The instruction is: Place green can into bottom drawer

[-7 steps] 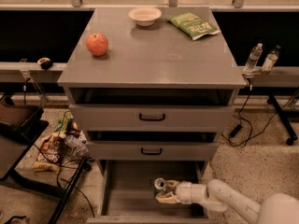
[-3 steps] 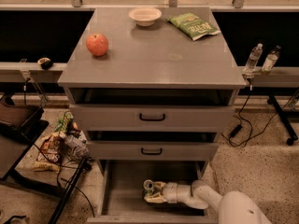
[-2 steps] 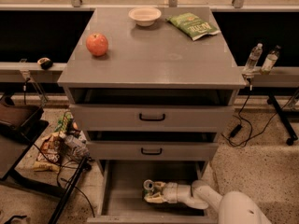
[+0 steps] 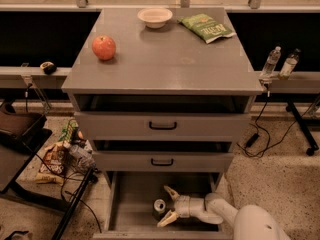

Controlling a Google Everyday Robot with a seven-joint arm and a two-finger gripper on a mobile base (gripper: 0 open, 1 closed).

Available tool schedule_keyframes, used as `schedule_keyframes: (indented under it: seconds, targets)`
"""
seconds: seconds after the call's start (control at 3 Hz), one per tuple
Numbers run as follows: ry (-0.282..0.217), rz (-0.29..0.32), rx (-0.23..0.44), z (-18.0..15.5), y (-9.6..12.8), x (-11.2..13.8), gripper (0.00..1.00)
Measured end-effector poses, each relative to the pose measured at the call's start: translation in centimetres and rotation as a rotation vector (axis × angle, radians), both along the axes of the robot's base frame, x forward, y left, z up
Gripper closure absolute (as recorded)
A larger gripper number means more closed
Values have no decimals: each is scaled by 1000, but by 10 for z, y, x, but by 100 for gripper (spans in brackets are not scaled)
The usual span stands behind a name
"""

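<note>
The bottom drawer (image 4: 132, 209) is pulled out below the two upper drawers. The green can (image 4: 159, 207) stands upright on its grey floor, silver top up, its body dark in the shadow. My gripper (image 4: 167, 205) reaches into the drawer from the right, just right of the can. Its two pale fingers (image 4: 171, 192) are spread wide open. The can sits at the mouth of the open fingers and looks free of them.
The cabinet top (image 4: 165, 59) holds a red apple (image 4: 104, 47), a white bowl (image 4: 155, 17) and a green chip bag (image 4: 206, 27). Two upper drawers with black handles (image 4: 162, 126) are closed. Cables and clutter (image 4: 62, 156) lie on the floor at the left. Two bottles (image 4: 280, 64) stand at the right.
My gripper moved left inside the bottom drawer with the can, then opened its fingers and stayed in place. The can now stands on the drawer floor.
</note>
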State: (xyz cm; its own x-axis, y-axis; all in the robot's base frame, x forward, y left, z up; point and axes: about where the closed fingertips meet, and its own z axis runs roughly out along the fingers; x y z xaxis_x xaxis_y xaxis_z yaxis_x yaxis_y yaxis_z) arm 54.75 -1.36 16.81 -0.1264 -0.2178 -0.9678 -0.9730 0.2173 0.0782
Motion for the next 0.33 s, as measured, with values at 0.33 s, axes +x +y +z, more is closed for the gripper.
schedule_keyframes:
  seconds: [0.33]
  targets:
    - [0,0,0,0,0,0,0]
